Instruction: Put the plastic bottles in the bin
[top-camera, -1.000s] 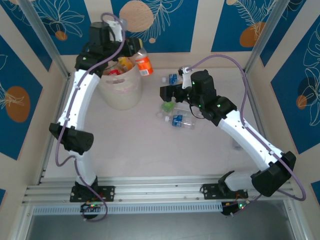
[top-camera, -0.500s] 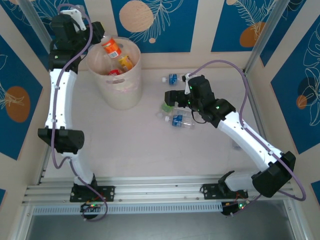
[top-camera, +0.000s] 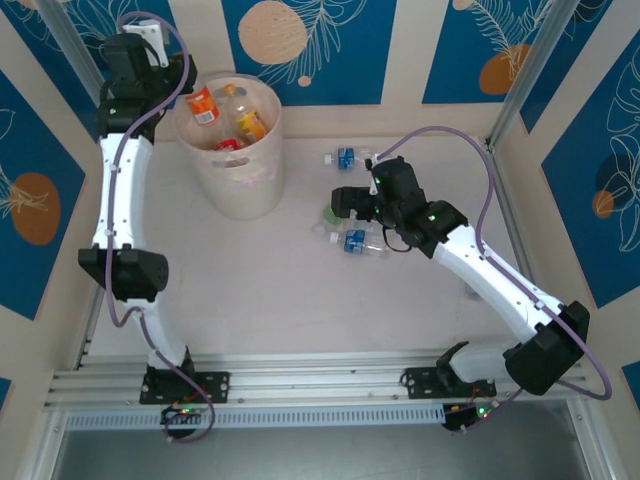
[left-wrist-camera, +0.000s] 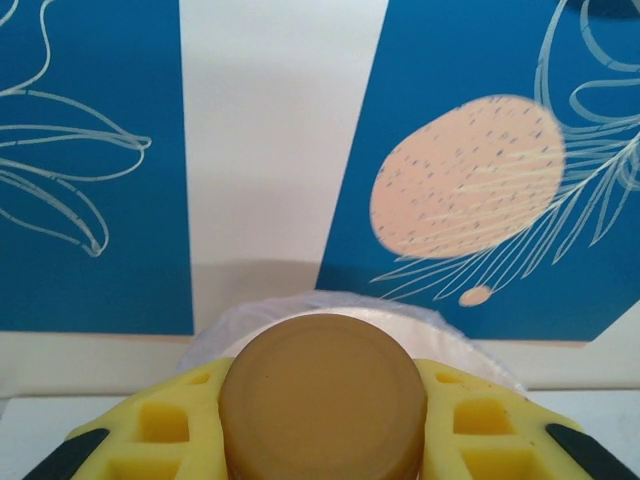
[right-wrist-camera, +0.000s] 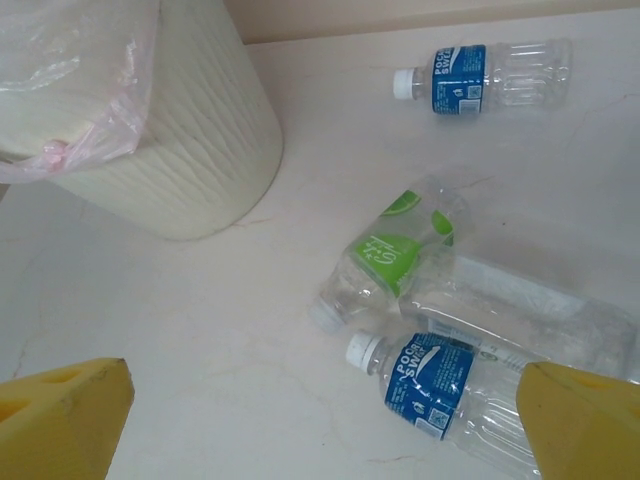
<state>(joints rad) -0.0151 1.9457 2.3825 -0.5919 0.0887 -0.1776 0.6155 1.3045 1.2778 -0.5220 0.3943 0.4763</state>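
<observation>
Overhead, we logged the bin (top-camera: 240, 185) at 11 o'clock on the table (top-camera: 300, 300), with a yellow-labelled bottle (top-camera: 250, 122) and a red-labelled bottle (top-camera: 228, 145) lying inside it. The left gripper (left-wrist-camera: 320, 440) was raised at the bin's 10 o'clock rim, clamped on the orange-labelled bottle (top-camera: 203, 105), which hung tilted over the bin's mouth. On the left wrist camera its tan cap (left-wrist-camera: 320, 390) sat tight between the yellow pads (left-wrist-camera: 165, 420).

The right gripper (right-wrist-camera: 320, 400) hovered well above the table at about 1 o'clock, jaws spread wide, holding nothing. Under it we noted four loose bottles on their sides. The green-labelled bottle (right-wrist-camera: 395, 260) lay mid-view. The near blue-labelled bottle (right-wrist-camera: 440, 385) lay just beside it at 5 o'clock. The far blue-labelled bottle (right-wrist-camera: 485, 80) lay at 1 o'clock, well apart. From the green-labelled bottle, the bin's ribbed wall stood at 10 o'clock.
</observation>
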